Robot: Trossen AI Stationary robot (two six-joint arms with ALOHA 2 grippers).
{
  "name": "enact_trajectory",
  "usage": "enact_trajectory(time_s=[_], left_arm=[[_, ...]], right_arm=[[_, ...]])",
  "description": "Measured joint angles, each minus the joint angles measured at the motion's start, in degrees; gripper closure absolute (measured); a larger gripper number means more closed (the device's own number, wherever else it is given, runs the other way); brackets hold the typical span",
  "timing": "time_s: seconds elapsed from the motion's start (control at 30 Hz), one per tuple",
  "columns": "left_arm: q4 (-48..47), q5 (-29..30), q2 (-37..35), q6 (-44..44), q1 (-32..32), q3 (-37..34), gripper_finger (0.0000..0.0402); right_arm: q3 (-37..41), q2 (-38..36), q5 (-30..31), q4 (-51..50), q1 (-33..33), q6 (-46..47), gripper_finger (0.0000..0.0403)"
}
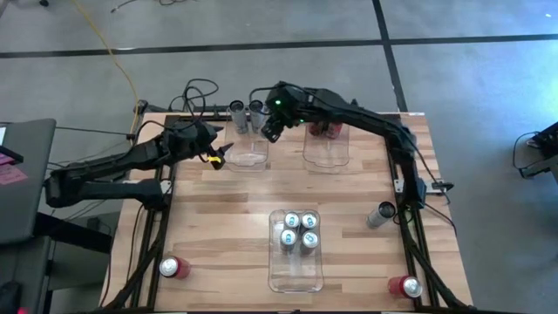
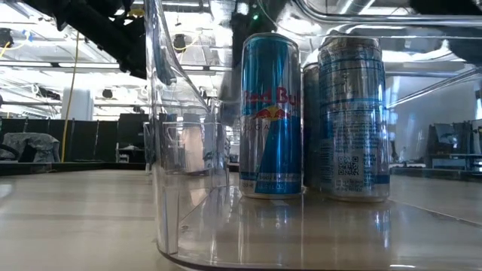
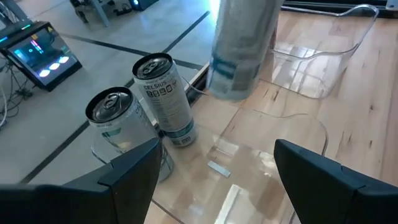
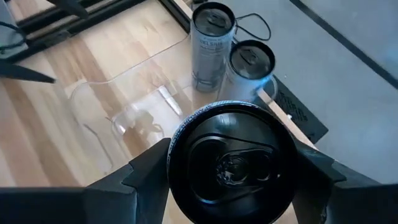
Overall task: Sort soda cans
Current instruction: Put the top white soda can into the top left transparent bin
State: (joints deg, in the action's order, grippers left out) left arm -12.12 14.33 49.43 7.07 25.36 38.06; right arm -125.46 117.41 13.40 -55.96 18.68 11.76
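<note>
- The right gripper (image 4: 227,171) has its jaws clamped on the sides of a pale can (image 3: 239,46), held upright over the far left bin (image 1: 247,150). Two more pale cans (image 1: 246,112) stand inside that bin, at its far end.
- To do this step well, I would keep the can vertical, lower it inside the bin's walls until its base sits flat, then part the jaws and lift straight up, clear of the rim and of the two cans behind.
- The left gripper (image 1: 225,153) waits just beside that bin, jaws apart and holding nothing; it is near enough that the descent should stay on the bin's middle.
- That far left bin already holds two pale cans. The far right bin (image 1: 327,148) holds red cans (image 1: 324,129) at its far end. The near bin (image 1: 296,251) holds four blue and silver cans (image 2: 269,113), upright and close together.
- Loose on the counter: a grey can (image 1: 380,214) standing near the right edge, and one red can at each near corner (image 1: 174,267).
</note>
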Motion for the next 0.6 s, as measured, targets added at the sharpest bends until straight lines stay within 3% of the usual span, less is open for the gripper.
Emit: enact_trajectory(time_s=[0.6], left_arm=[[-1.0,0.0,0.0,0.5,0.0,0.0,0.0095]], right_arm=[[-3.7,11.3,-2.0,5.2,2.0,-9.5,0.0142]])
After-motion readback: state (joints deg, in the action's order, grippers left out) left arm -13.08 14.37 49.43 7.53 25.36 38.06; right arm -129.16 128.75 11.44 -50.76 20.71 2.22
